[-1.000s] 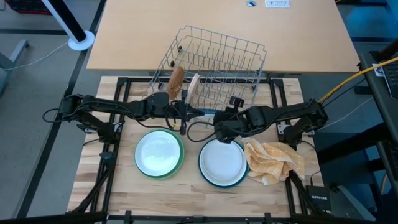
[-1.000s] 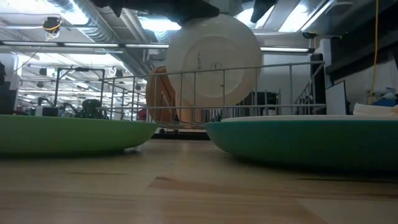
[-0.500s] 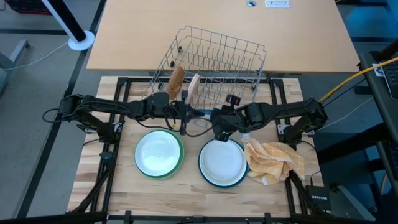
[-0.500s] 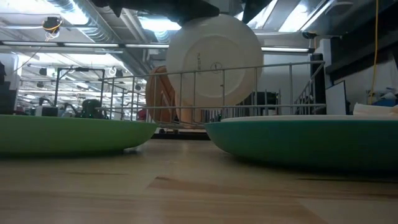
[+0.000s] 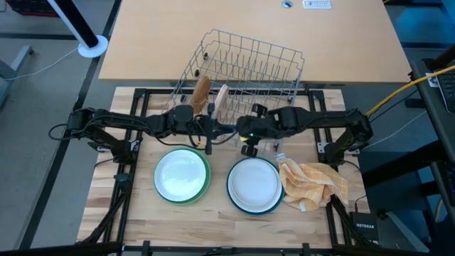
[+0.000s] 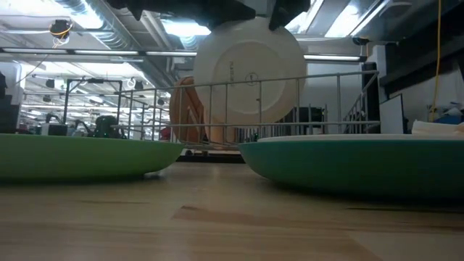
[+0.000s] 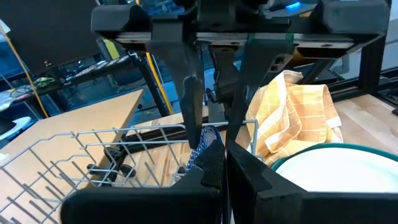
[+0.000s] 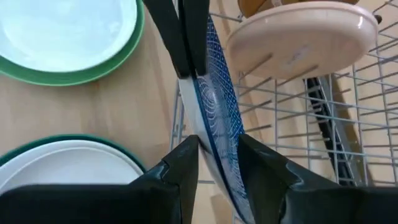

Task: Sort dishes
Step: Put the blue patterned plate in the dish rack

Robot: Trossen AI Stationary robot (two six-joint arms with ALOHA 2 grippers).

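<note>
A white plate with a blue pattern [image 8: 219, 118] stands on edge in the air at the near side of the grey wire rack [image 5: 245, 67]. Its white underside [image 6: 250, 72] faces the table's near edge. My left gripper [image 5: 213, 131] is shut on its rim. My right gripper [image 8: 217, 171] is open, one finger on each side of the plate's opposite rim; I cannot tell whether they touch it. A brown plate [image 5: 202, 92] and a tan plate [image 8: 298, 40] stand in the rack. White plates lie in a green plate [image 5: 182, 176] and a teal plate [image 5: 254, 186]. My left gripper pinches the patterned plate's rim [image 8: 189, 81] between its two fingers [image 8: 180, 34]. The fingers come level from the table's left. The plate stands upright on its edge, lifted clear of the table.
A crumpled yellow checked cloth [image 5: 313, 183] lies right of the teal plate. The rack stands tilted across the far edge of the wooden board [image 5: 142, 213]. Dark frame rails run along both sides of the board.
My right gripper has moved from above the teal plate toward the table's far and left edges, up to the held plate, and its fingers now stand on each side of the plate's rim. The plate and my left gripper have stayed still.
</note>
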